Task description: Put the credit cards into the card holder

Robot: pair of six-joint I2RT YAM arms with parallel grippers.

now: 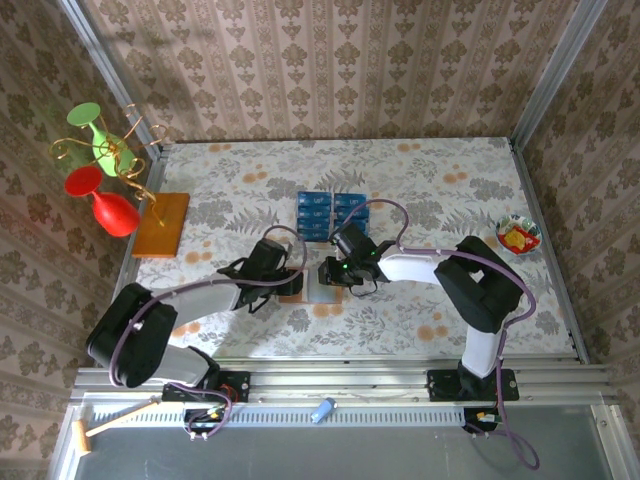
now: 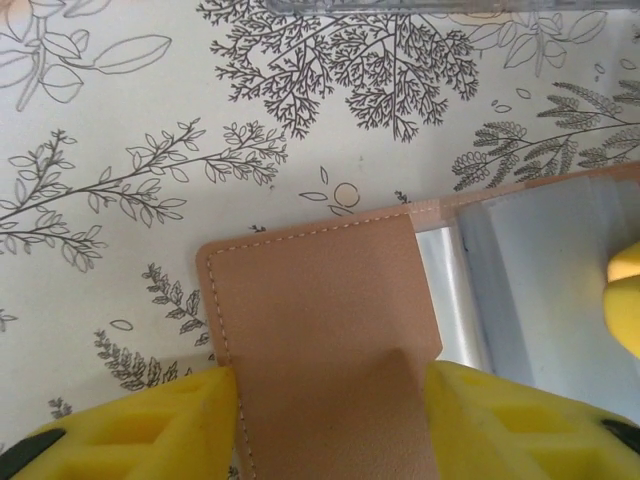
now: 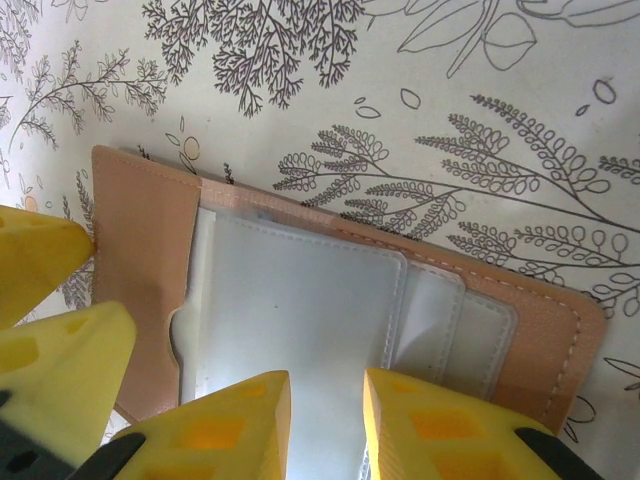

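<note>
The card holder lies open on the floral cloth between my two grippers, tan leather outside and clear pockets inside. In the left wrist view my left gripper stands open, its yellow fingers on either side of the holder's leather flap, which is creased near the right finger. In the right wrist view my right gripper hovers over the clear pockets, its jaws a narrow gap apart with nothing gripped. The blue credit cards lie in two rows just beyond the holder.
An orange-brown board carrying a wire rack with a red glass and a green glass stands at the left. A small bowl sits at the right edge. Walls close in the table's back and sides.
</note>
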